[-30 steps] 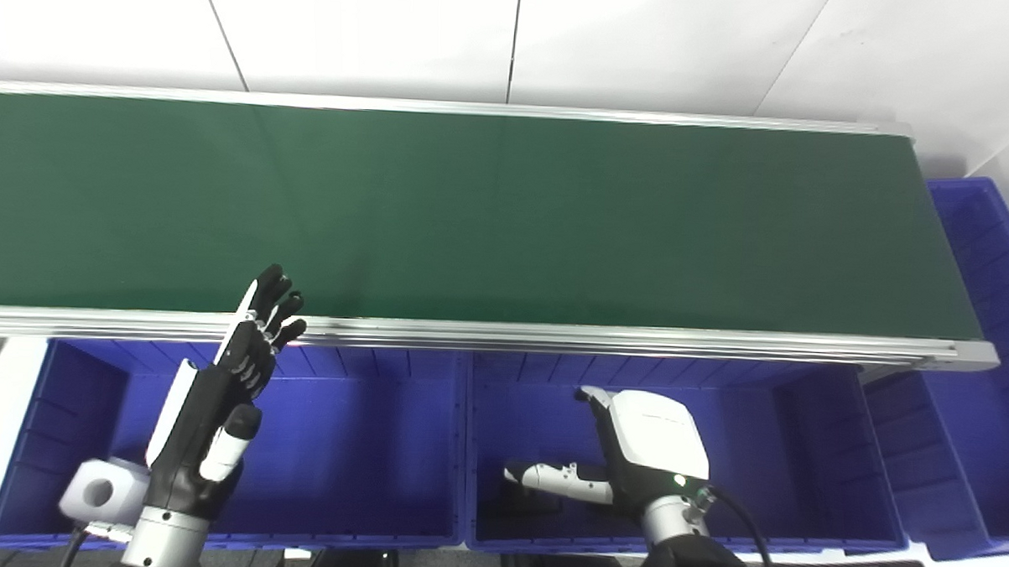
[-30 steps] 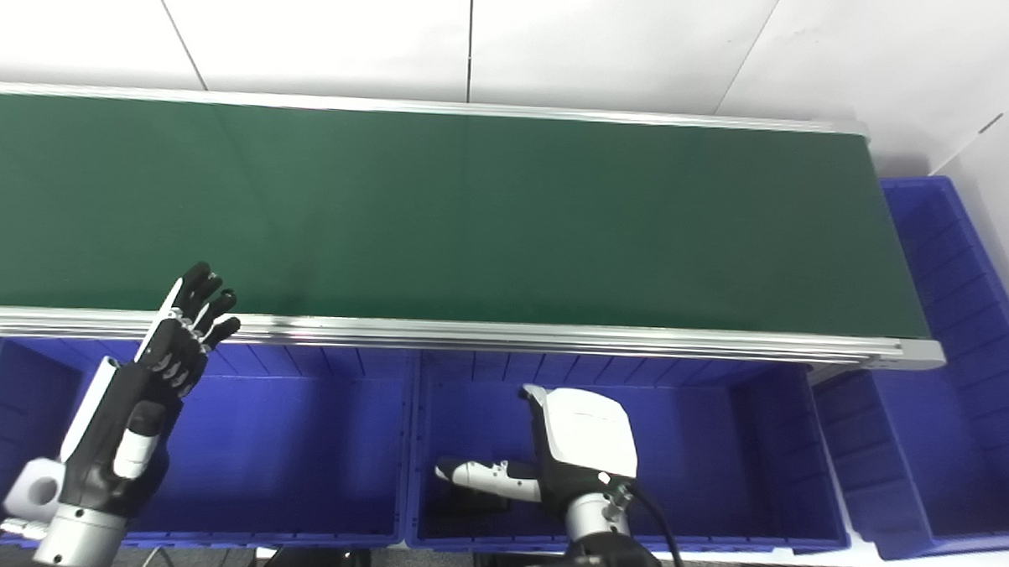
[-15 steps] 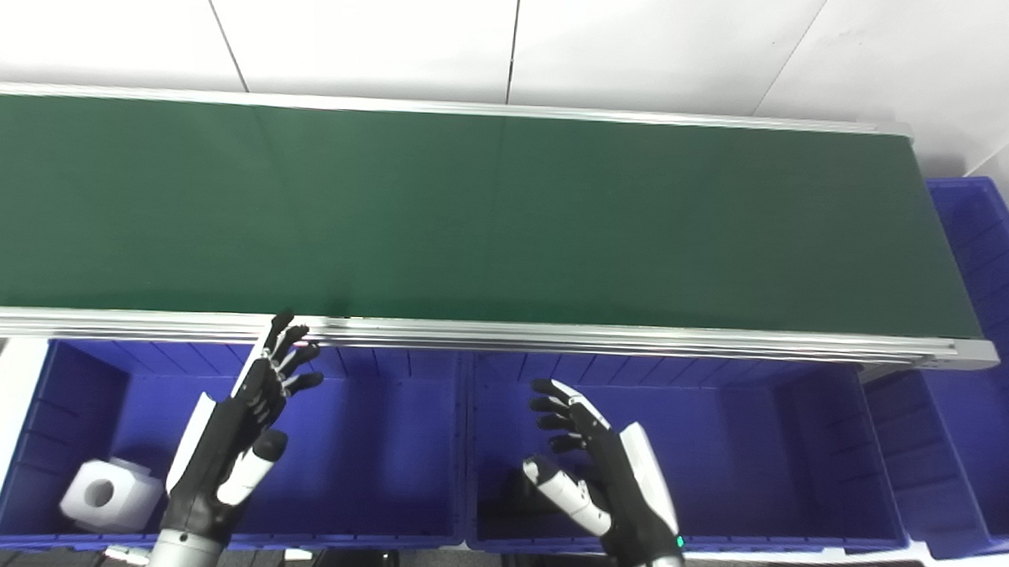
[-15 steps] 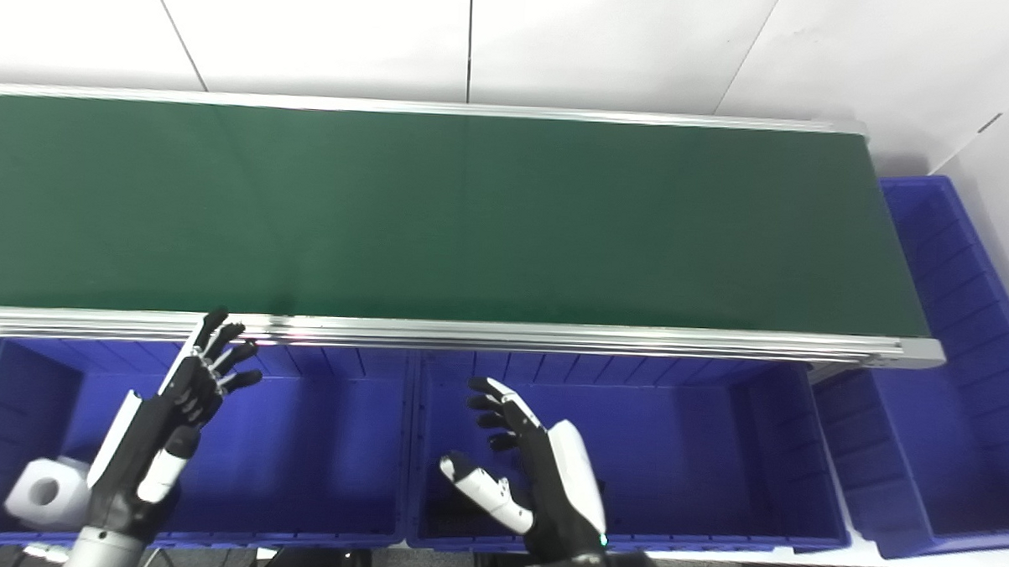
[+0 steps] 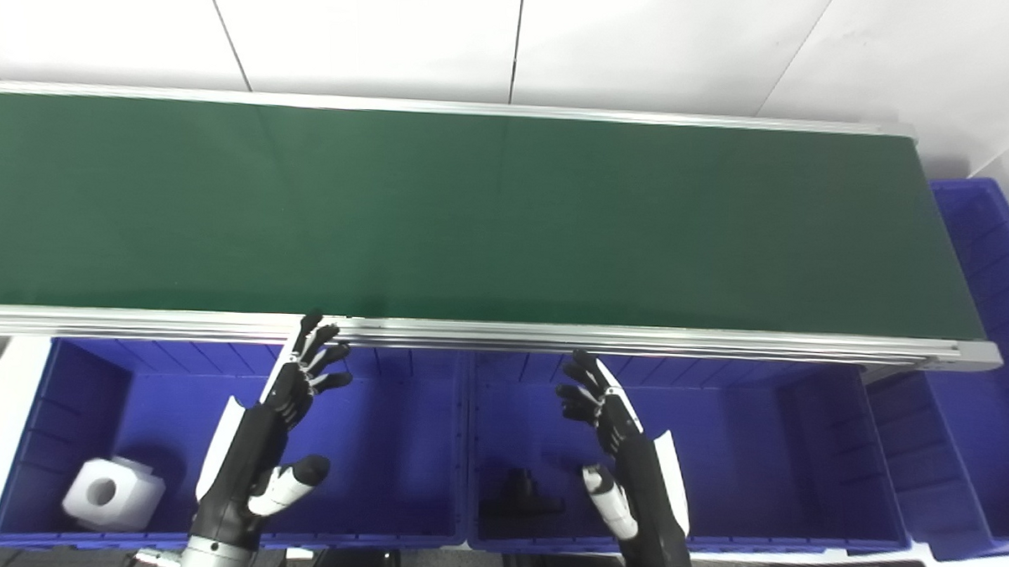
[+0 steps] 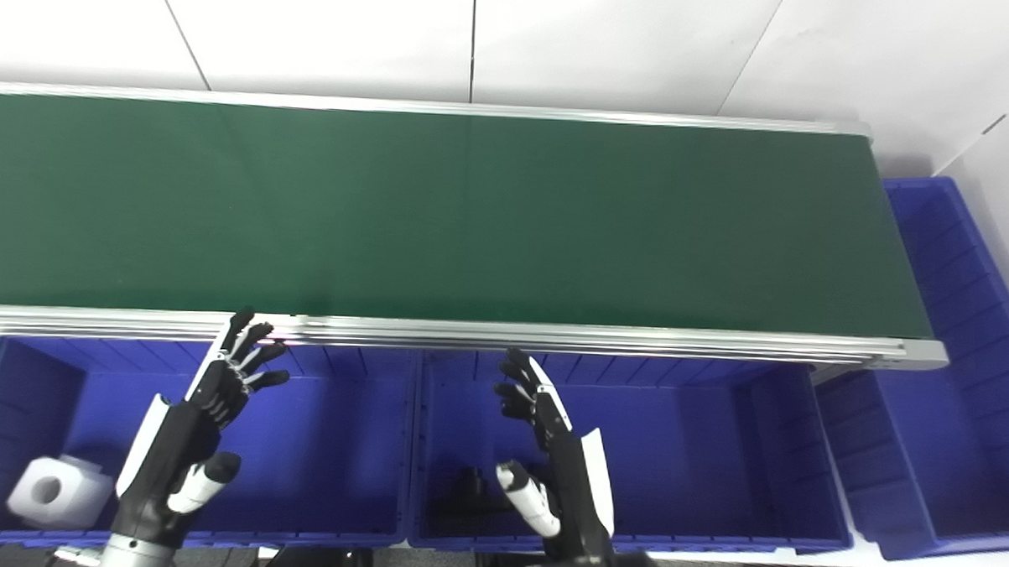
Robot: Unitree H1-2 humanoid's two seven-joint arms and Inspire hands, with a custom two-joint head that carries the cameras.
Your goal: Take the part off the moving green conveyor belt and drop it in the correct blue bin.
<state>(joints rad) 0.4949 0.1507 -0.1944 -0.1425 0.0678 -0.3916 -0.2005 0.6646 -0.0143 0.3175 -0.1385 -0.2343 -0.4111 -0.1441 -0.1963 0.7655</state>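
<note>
The green conveyor belt carries no part that I can see. My left hand is open, fingers spread, held over the left blue bin with its fingertips near the belt's front rail. A white block with a round hole lies in that bin's left corner. My right hand is open, fingers apart, over the middle blue bin. A black part lies on that bin's floor just left of the right hand.
A third blue bin stands at the belt's right end. The aluminium front rail runs between the belt and the bins. A white wall rises behind the belt.
The right hand turned from palm-down over the black part to fingers pointing up at the rail, uncovering the part. The left hand drew back off the belt edge and shifted right.
</note>
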